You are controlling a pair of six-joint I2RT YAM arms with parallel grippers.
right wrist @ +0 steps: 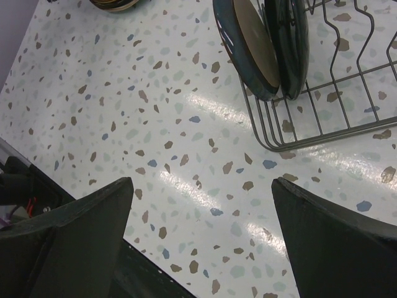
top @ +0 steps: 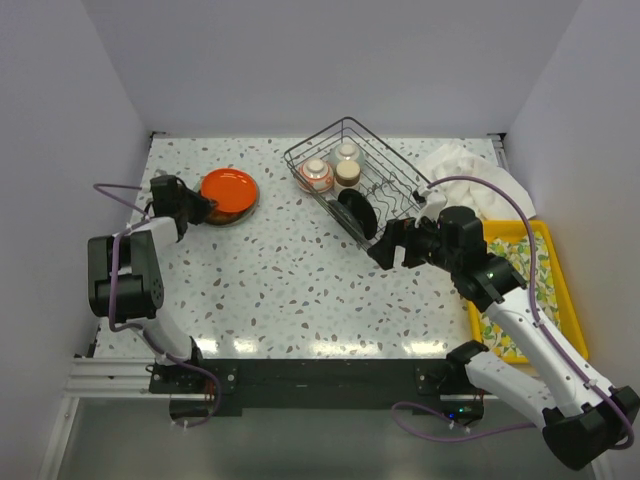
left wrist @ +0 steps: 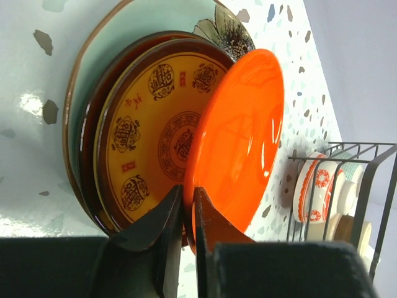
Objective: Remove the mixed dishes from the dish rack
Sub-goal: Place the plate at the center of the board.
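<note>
The orange-red plate (left wrist: 242, 136) tilts over a stack at the table's left: a brown-rimmed yellow patterned plate (left wrist: 149, 136) on a pale teal floral plate (left wrist: 124, 31). My left gripper (left wrist: 188, 195) is shut on the orange plate's (top: 229, 190) near rim, one finger on each face. The dish rack (top: 355, 180) stands at the back centre. It holds a red-patterned bowl (top: 315, 175), a cream and brown cup (top: 347, 165) and two dark plates on edge (top: 357, 212). My right gripper (top: 385, 245) hovers wide open and empty just before the rack's near corner, short of the teal plate (right wrist: 254, 43) and black plate (right wrist: 288, 37).
A yellow tray (top: 545, 290) lies along the right edge, with a white cloth (top: 470, 175) behind it. White walls close in the table on the left, back and right. The right arm reaches across the table's right half.
</note>
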